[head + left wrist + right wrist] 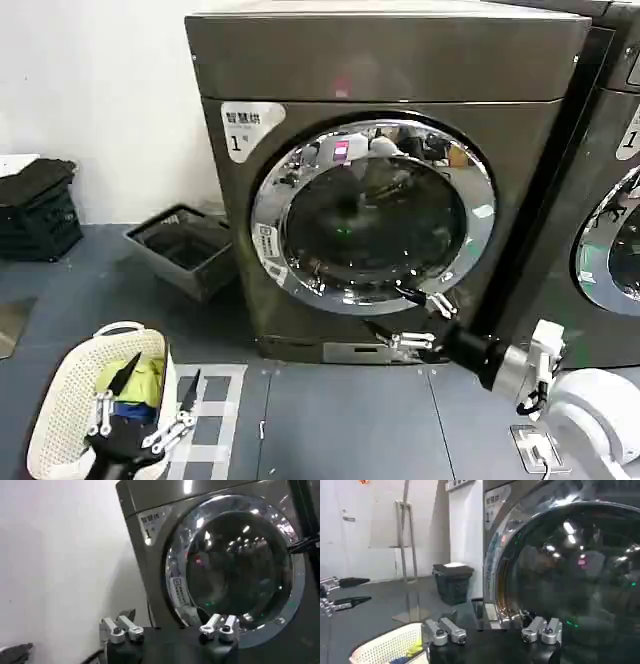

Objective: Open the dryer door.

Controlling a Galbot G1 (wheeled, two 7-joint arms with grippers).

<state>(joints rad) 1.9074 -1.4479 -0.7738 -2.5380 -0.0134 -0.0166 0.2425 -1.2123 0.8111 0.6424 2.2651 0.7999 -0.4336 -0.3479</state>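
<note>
The dryer (390, 180) carries a white sticker (247, 127) marked "1" under Chinese characters, and its round dryer door (373, 215) sits closed, glass facing the robot. The right claw (408, 318), fingers spread, reaches the door's lower right rim, upper finger near the chrome. The left claw (145, 395) hangs spread over a white basket (70, 400) on the floor.

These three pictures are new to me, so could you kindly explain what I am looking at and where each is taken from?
A two-armed robot faces a dryer. The wide picture comes from its head; the other two come from cameras on its wrists. The right gripper, open, reaches the lower right rim of the shut dryer door, holding nothing. The left gripper, also open, waits low above a white laundry basket with clothes on the grey floor. A dark bin stands beside the machine.
</note>
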